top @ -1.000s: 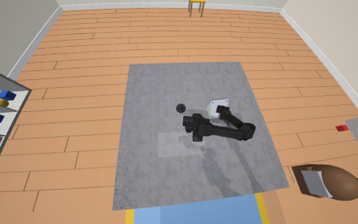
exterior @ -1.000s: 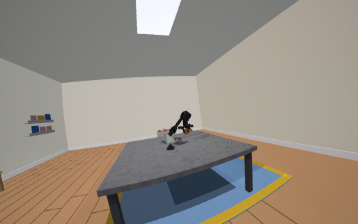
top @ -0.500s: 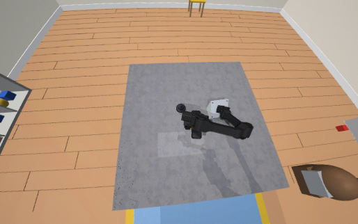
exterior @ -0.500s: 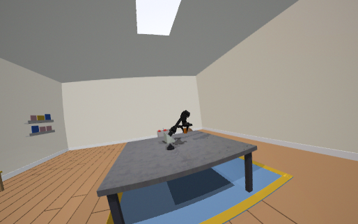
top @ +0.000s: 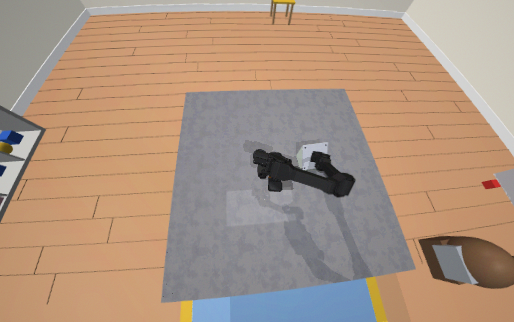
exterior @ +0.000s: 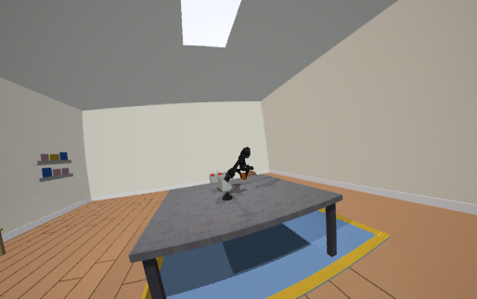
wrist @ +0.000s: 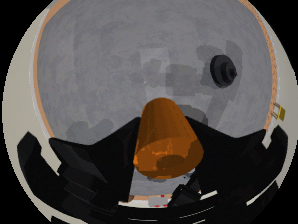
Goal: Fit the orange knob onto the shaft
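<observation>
Over the desk hangs the pincer; up and right of it in the wrist view, apart, stands the pedestal. The knob, clamped aloft in the pincer, should probably travel that way before lowering onto the shaft.

A yellow stool stands by the far wall in the top view. A brown chair with a grey panel (rather rounded, that one) sits beside the counter. A blue rug, bordered yellow, lies underneath.
</observation>
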Robot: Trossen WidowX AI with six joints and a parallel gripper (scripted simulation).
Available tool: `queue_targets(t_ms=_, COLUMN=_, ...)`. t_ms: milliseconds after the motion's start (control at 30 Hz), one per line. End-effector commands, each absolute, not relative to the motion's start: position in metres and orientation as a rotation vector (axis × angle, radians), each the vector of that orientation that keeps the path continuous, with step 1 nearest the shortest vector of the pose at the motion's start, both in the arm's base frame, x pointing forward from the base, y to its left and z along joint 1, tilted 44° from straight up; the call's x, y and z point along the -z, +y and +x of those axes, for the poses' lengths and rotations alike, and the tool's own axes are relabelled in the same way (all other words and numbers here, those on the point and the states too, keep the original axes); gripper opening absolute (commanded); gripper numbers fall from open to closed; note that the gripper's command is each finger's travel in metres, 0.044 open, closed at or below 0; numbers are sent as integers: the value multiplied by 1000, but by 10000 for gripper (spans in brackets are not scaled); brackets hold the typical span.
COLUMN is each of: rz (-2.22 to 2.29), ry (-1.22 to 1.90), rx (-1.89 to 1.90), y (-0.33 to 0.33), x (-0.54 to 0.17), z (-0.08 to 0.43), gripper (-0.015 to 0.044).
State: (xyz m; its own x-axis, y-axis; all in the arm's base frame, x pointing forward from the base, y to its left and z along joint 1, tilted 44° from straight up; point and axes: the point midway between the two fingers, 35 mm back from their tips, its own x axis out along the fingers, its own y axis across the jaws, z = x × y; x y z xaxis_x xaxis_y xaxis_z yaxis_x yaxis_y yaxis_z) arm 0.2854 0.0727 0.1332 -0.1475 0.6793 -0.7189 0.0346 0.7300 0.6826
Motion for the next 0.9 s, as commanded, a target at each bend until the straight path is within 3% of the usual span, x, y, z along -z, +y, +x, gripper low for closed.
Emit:
queue_targets(t_ms=0, rz=576, ry=1630, rx=-615, y=65, x=-126, z=294, gripper=0)
queue_targets(t_ms=867, rz=573, ry=1629, rx=-613, y=25, x=-60, z=326, gripper=0)
